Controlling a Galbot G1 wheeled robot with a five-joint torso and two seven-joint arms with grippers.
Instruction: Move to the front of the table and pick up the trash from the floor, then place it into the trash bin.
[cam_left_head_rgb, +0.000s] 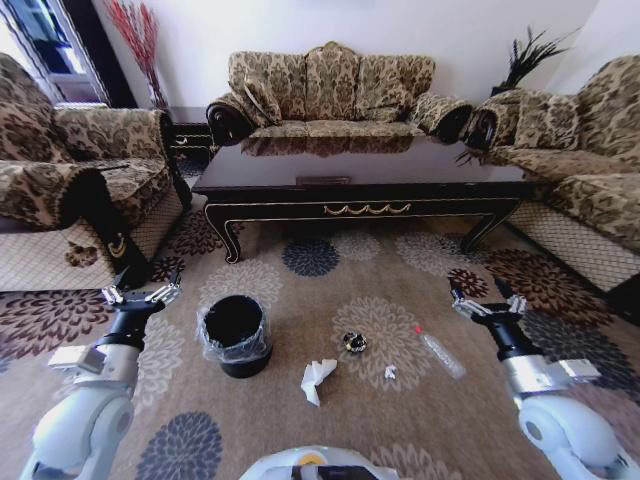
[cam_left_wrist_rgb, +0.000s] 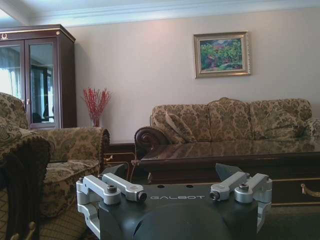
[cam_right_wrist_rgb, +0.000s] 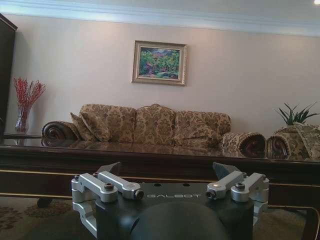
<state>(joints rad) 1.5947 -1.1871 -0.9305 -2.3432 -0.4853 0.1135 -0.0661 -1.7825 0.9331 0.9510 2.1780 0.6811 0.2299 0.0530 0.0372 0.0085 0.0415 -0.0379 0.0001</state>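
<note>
Pincers (cam_left_head_rgb: 140, 290) (cam_left_head_rgb: 487, 298) open — trash (cam_left_head_rgb: 318, 378) on carpet (cam_left_head_rgb: 400, 420)

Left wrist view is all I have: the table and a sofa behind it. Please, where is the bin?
Observer: The bin stands on the carpet before the table, nearer the left gripper.
Operator: Is there trash near it?
Observer: Yes. Crumpled paper lies on the carpet beside the bin, toward the robot's right.
Operator: Anything more?
Observer: A clear bottle with a red cap lies nearer the right gripper.
Operator: Is either gripper holding something?
Observer: No, both are open.
</note>
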